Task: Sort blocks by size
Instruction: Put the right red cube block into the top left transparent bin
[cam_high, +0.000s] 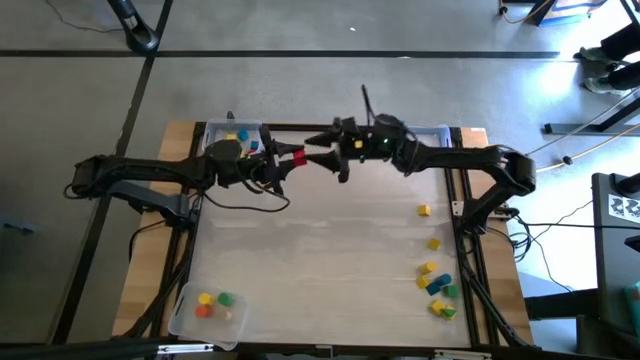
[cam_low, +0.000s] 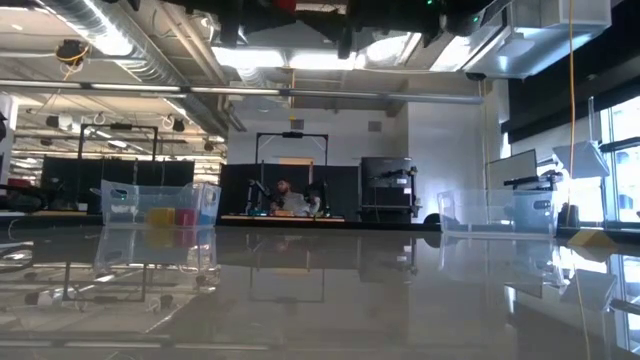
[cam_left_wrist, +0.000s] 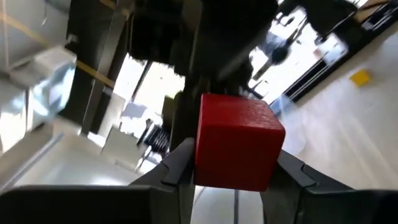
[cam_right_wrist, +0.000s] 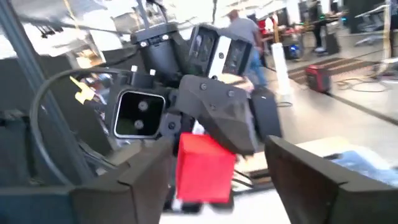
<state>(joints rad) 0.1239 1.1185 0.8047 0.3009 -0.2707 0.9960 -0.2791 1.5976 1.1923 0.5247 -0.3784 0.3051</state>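
Note:
A red block is held in the air over the table's far middle. My left gripper is shut on it and reaches in from the left. My right gripper faces it from the right. It is open, and its two fingers stand on either side of the red block. I cannot tell whether they touch it. Several loose yellow, blue and green blocks rest on the table near the right edge. My left gripper pinches the red block by two opposite side faces between its two fingers. The fingers come level from the table's left. The block is lifted clear of the table and sticks out past the fingertips toward my right gripper.
A clear tray with a few blocks stands at the far left. Another clear tray stands at the far right. A third tray at the near left holds yellow, orange and green blocks. Single yellow blocks lie toward the right edge.

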